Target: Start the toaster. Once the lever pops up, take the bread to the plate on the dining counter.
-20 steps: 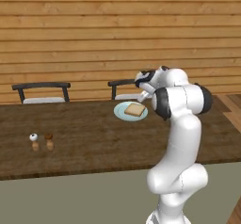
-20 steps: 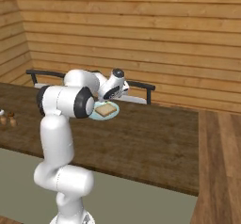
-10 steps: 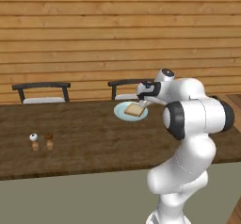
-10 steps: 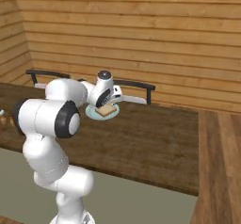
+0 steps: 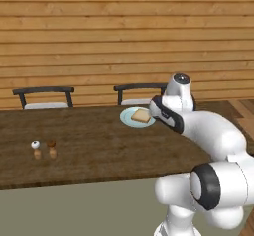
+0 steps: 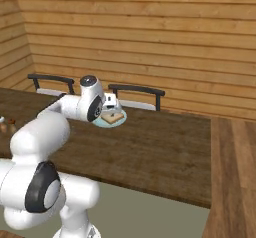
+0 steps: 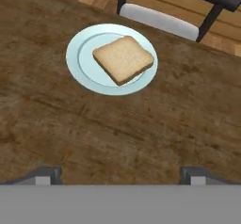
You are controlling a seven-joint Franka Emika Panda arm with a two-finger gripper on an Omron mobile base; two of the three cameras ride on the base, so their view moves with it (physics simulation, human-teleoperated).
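The bread lies flat on the pale blue plate, a tan slice with a darker crust; it also shows as the bread on the plate and the bread. The plate rests near the far edge of the dark wood dining counter. My gripper is open and holds nothing, its two tips wide apart, drawn back above the counter on my side of the plate. The gripper hovers short of the plate. The toaster is out of view.
Two small shakers stand on the counter's left part. Two dark chairs sit behind the counter against a wood-plank wall. A second wood surface adjoins the counter on the right.
The arm has swung and pulled back from the plate toward the base, its elbow folding low. The bread stays on the plate, untouched.
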